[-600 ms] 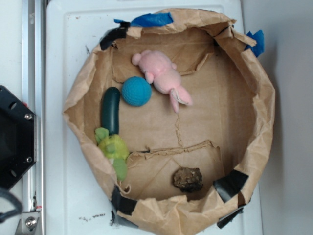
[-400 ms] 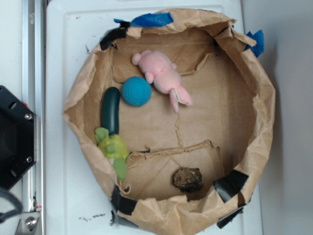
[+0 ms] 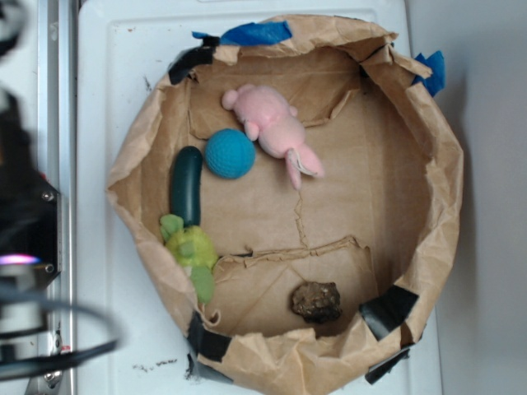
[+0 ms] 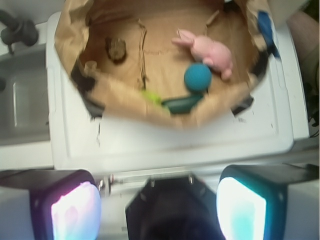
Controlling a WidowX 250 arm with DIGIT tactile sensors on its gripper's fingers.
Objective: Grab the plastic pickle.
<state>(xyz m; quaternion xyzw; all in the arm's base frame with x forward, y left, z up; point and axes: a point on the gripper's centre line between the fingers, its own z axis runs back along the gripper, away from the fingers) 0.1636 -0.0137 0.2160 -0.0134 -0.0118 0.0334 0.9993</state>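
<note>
From my seat the plastic pickle (image 3: 187,186) is lying inside the brown paper-bag nest (image 3: 445,164), over by its left wall in the exterior view; it runs roughly lengthwise up and down; its lower end is touching the yellow-green plush toy (image 3: 191,249); the blue ball (image 3: 230,154) sits just beside its upper end, and I can't tell if they actually touch. The pink plush bunny (image 3: 276,127) is right up against the ball on the other side; a lumpy brown thing (image 3: 316,301) sits near the bottom of the nest, well apart from the pickle.

On the wrist cam the gripper (image 4: 160,210) has its two finger pads (image 4: 75,210) spread wide with nothing between them; it's hanging back over the white table (image 4: 165,140), outside the bag; the pickle only peeks over the bag's near rim there. In the exterior view the arm is just a dark blur at the left edge.
</note>
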